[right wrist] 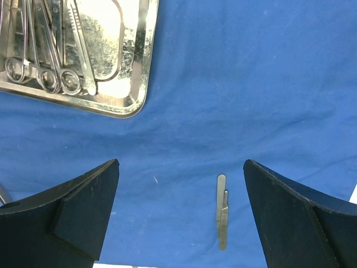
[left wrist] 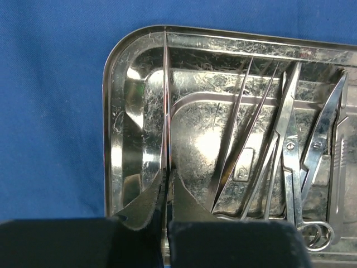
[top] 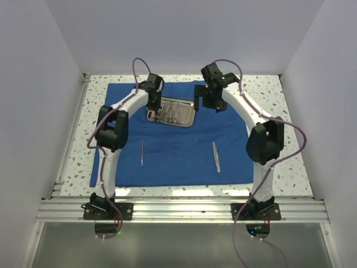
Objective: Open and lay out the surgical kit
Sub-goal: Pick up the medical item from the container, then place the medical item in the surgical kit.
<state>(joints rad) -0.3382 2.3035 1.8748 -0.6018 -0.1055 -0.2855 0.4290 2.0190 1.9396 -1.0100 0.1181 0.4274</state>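
The left claw [left wrist: 166, 229] is closed to a narrow slit on a thin steel instrument [left wrist: 165, 111], seen edge-on. This piece runs from the pads toward 12 o'clock along the end wall of the tray. The step in hand is judged to be lifting it out for placement on the cloth. Raise it straight up until its far tip clears the rim; the tip lies close to the wall, and a sideways pull could scrape the rim or shift the tray. Hold the clamp firm, since a slim polished piece may pivot between the pads if tilted. The steel tray [left wrist: 109, 128] lies flat on the opened blue cloth [left wrist: 50, 111], toward 12 o'clock of the cloth in the overhead view. Tray contents, reading from the held piece toward 3 o'clock in the left wrist view, are fine tweezers [left wrist: 234, 128] with splayed legs, ring-handled scissors [left wrist: 290, 147], a second ring-handled instrument [left wrist: 317, 147] and a flat handle [left wrist: 341, 167] at the frame edge. These overlap one another, so avoid brushing them on the way out. The right claw [right wrist: 181, 173] hangs empty, fingers wide apart, above bare cloth at 3 o'clock of the tray. Two pieces are already set out on the cloth: the left laid-out instrument [top: 141, 152] at 7 o'clock of the tray and the right laid-out instrument [top: 216, 157] at 4 o'clock. The speckled desk [top: 279, 92] carries the cloth.
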